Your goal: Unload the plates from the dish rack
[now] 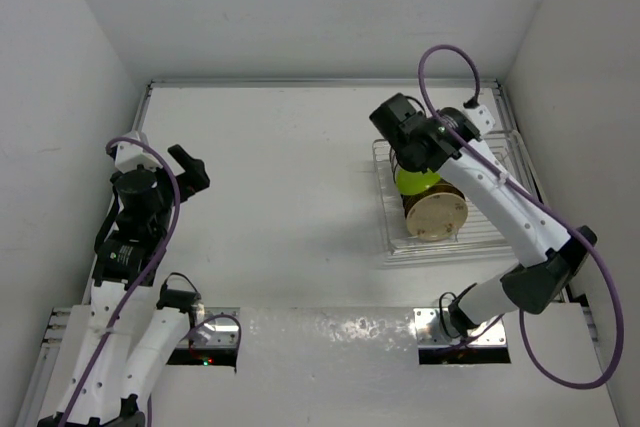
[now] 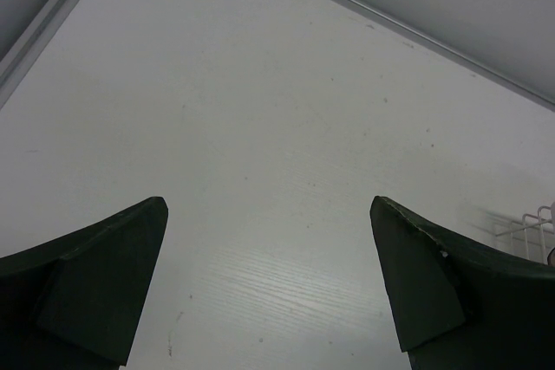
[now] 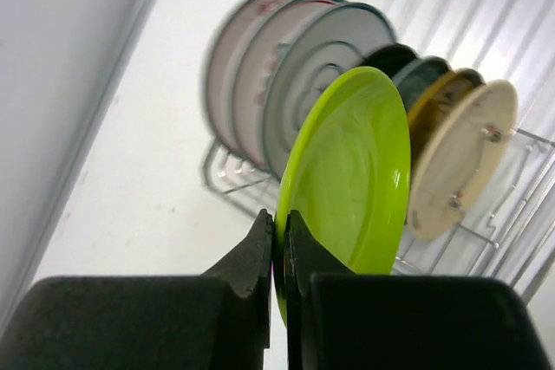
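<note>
Right gripper (image 3: 279, 224) tight on one lime green plate (image 3: 355, 171), seven other plates (image 3: 316, 84) in the dish rack (image 3: 232, 181); left gripper (image 2: 269, 203) agape.

A white tabletop (image 1: 290, 197) was enclosed by three plain walls (matt, grey-white): a left wall (image 1: 60, 67), a rear wall (image 1: 320, 7) and a right wall (image 1: 590, 57). A thin metal rail (image 1: 300, 83) ran along its far edge; lighting was even.
</note>
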Motion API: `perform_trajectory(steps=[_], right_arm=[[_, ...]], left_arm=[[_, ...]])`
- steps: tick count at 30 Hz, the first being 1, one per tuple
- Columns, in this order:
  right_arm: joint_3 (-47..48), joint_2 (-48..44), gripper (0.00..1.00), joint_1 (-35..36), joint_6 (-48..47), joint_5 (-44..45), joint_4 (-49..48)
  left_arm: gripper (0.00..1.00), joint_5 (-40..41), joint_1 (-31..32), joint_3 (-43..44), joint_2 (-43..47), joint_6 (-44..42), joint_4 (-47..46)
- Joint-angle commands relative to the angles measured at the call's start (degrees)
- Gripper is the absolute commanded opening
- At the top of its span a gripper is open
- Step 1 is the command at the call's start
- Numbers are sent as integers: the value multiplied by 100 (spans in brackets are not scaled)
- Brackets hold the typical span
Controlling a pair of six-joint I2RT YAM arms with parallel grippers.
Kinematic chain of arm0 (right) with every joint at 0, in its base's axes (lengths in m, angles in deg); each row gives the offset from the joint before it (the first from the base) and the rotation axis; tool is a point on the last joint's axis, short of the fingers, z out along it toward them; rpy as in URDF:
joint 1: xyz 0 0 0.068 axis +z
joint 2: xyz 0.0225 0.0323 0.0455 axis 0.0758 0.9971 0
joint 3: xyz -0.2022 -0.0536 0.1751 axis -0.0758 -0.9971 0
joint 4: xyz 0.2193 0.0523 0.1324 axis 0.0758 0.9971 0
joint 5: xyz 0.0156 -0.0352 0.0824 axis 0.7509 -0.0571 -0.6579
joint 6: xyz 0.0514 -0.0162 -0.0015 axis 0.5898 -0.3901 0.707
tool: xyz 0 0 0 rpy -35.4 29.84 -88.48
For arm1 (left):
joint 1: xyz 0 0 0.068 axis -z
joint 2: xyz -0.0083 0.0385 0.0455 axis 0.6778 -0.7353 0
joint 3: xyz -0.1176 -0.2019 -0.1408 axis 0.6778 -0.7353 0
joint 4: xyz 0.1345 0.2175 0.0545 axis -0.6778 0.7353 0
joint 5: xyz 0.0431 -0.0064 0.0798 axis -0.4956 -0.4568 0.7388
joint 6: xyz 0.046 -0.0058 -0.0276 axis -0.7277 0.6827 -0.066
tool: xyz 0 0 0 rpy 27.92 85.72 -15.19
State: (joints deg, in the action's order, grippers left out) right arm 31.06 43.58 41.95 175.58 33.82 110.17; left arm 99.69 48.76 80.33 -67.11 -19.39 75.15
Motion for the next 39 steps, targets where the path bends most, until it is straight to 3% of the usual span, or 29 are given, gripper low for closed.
perform_trajectory(steps=[1, 2, 4, 5, 6, 7, 8, 10, 11, 12, 14, 16, 17, 20, 32, 35, 39], right_arm=[[571, 125, 0, 10, -2049, 81, -878], [607, 221, 0, 27, -3247, -59, -1769], [686, 379, 0, 45, -4448, -743, -2662], [695, 580, 0, 89, -5829, -1059, -3623], [634, 695, 0, 115, -6548, -1454, -4138], [607, 810, 0, 185, -7312, -2406, -4552], [616, 950, 0, 238, -8346, -2712, -4895], [1648, 1844, 0, 405, -9056, -2960, -4383], [2184, 2274, 0, 440, -9678, -3022, -3588], [3477, 3218, 0, 484, -9928, -3040, -3137], [4801, 4033, 0, 660, -10856, -3153, -2380], [4652, 4449, 0, 853, -11552, -3032, -2672], [3867, 4397, 0, 923, -11695, -2953, -2962], [2843, 4212, 0, 1082, -12004, -2935, -3825], [3032, 5371, 2, 1126, -12268, -3102, -4626], [3287, 5566, 24, 1074, -12128, -3136, -4644], [3139, 5181, 90, 1021, -11680, -3312, -4863]], left_arm=[[100, -2, 50, -31, -20, -71, -239], [100, 24, 50, -40, -20, -71, -231], [100, 33, 50, -40, -11, -63, -231], [100, 59, 50, -40, -11, -63, -231], [100, 68, 50, -40, -11, -54, -222], [100, 77, 50, -40, -19, -54, -222], [100, 95, 50, -31, -20, -54, -222], [100, 112, 50, -31, -46, -45, -213], [100, 112, 50, -31, -55, -45, -213], [100, 104, 50, -31, -81, -54, -213], [100, 121, 42, -23, -99, -45, -213], [100, 147, 42, -22, -116, -45, -204], [100, 148, 33, -14, -125, -36, -204], [100, 191, 24, -14, -116, -36, -187], [100, 394, 24, 4, -81, 17, -134], [100, 394, 24, 13, -99, 17, -125], [100, 429, 24, 13, -81, 25, -116]])
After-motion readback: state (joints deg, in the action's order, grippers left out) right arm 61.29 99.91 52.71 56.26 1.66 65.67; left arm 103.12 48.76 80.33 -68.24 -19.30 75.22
